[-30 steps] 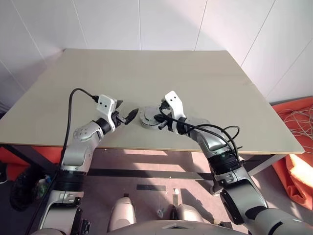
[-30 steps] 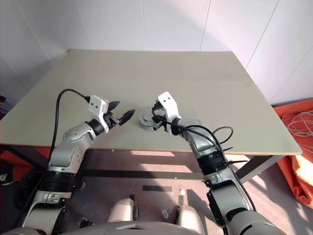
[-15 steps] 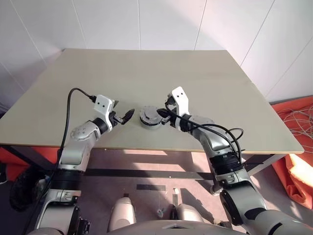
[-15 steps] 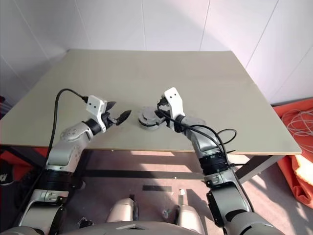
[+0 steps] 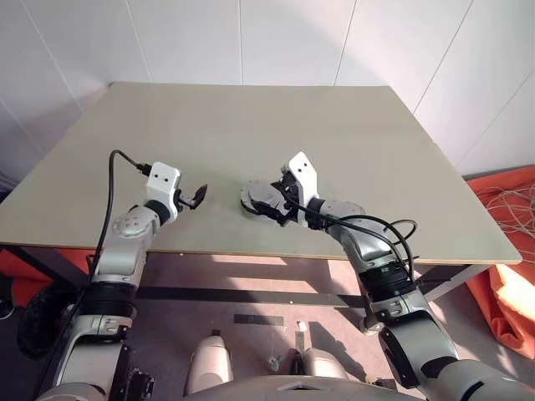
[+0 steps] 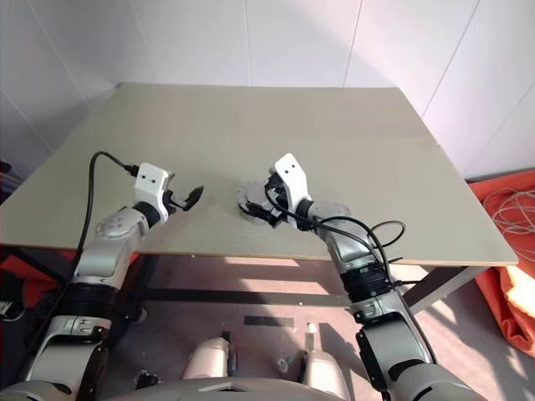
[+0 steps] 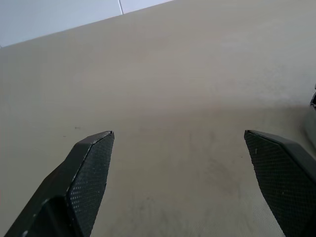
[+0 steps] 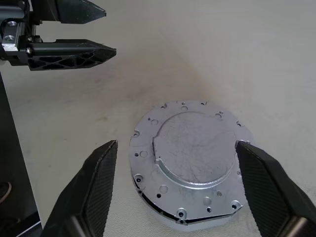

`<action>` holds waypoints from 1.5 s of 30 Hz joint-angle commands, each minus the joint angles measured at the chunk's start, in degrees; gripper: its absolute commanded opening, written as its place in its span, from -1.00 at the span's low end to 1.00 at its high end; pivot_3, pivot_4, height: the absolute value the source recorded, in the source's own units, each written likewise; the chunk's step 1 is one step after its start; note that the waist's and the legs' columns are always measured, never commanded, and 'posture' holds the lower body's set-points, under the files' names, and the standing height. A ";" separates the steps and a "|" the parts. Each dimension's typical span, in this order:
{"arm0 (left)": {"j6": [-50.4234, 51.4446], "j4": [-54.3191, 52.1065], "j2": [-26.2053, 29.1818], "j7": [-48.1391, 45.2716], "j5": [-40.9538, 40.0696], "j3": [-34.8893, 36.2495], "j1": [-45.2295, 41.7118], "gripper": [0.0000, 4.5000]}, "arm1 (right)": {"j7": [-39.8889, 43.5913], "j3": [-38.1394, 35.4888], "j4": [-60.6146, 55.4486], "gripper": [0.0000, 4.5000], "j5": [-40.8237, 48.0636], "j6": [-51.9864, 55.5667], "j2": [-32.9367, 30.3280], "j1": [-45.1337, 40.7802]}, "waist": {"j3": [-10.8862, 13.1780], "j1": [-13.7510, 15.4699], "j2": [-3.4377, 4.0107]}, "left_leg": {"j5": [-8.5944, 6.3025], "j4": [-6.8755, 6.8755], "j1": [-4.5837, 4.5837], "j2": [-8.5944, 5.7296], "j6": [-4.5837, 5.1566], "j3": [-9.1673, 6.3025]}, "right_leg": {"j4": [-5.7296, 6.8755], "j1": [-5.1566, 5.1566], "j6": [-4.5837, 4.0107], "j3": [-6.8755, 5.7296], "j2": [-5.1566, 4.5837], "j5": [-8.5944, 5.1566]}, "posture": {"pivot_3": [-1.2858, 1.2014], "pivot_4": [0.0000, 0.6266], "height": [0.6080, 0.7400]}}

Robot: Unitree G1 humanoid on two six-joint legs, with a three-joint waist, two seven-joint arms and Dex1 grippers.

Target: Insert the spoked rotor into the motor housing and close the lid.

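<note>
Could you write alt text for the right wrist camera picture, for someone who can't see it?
A round silvery metal lid with small holes around its rim lies on a beige table, between the two spread black fingers of the robot's open right hand. The left hand, also open, hovers farther off.

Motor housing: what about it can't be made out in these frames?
- Spoked rotor: hidden if inside; the silvery lid covers the top, right wrist view.
- Motor housing windings: under that lid; its side too small in the eye views, partly behind the right fingers.
</note>
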 commanded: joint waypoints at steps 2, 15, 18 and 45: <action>-0.02 -2.81 -0.29 -1.40 -0.71 -0.39 0.23 1.00 | -1.49 -0.36 2.59 0.98 -1.33 -2.88 0.89 -2.64 | 0.00 -0.02 0.00 | 0.00 0.00 -0.01 0.00 0.00 0.00 | 0.00 -0.01 0.00 0.00 0.00 0.00 | 0.03 -1.00 1.00; 2.30 -6.26 -0.29 -5.27 -2.94 -0.56 1.62 1.00 | -3.78 -1.61 13.04 0.98 -2.28 -7.62 2.89 -6.76 | 0.00 -0.07 0.00 | 0.00 -0.01 -0.04 0.00 0.01 0.01 | -0.01 -0.04 -0.02 0.00 0.00 0.00 | 0.03 -1.00 1.00; 2.23 -6.11 0.11 -5.43 -3.12 -0.22 1.52 1.00 | -3.87 -1.58 13.65 0.98 -2.26 -8.06 3.22 -6.82 | 0.00 -0.08 0.00 | 0.00 -0.01 -0.04 0.00 0.01 0.01 | -0.01 -0.04 -0.02 0.00 0.00 0.00 | 0.03 -1.00 1.00; 2.30 -5.97 0.35 -5.08 -2.99 0.32 1.53 1.00 | -1.40 -1.84 10.25 0.38 -1.30 -7.28 2.42 -4.91 | 0.00 -0.02 0.00 | -0.01 -0.02 -0.05 0.00 0.01 0.01 | -0.02 -0.05 -0.01 0.00 0.00 0.00 | 0.03 -1.00 1.00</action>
